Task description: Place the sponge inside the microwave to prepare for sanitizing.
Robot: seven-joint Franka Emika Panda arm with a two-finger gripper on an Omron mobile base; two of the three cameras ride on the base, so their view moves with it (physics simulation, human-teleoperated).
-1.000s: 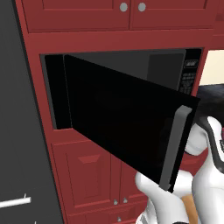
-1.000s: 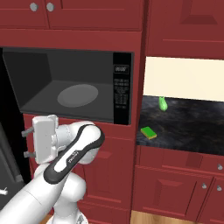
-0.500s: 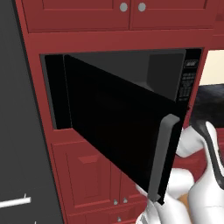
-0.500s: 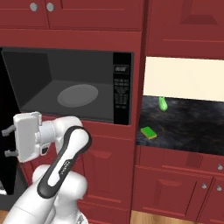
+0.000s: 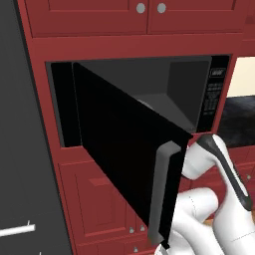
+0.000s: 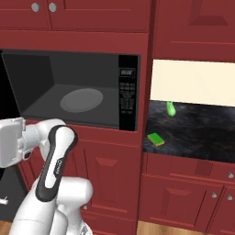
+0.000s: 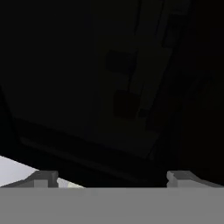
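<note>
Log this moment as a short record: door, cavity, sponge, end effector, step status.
microwave door: swung open, grey handle on its free edge
cavity: round turntable bare
sponge: green, flat on the dark counter right of the microwave, at
end effector: open, empty, facing a dark surface
step status: sponge not yet picked up

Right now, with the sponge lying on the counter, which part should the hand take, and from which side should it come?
Probably from above, closing across the two long sides. The sponge is a small flat block lying flat on the dark counter, so its thin sides are the only faces to pinch. Nothing stands close around it; the green object sits well behind. The hand is open.
</note>
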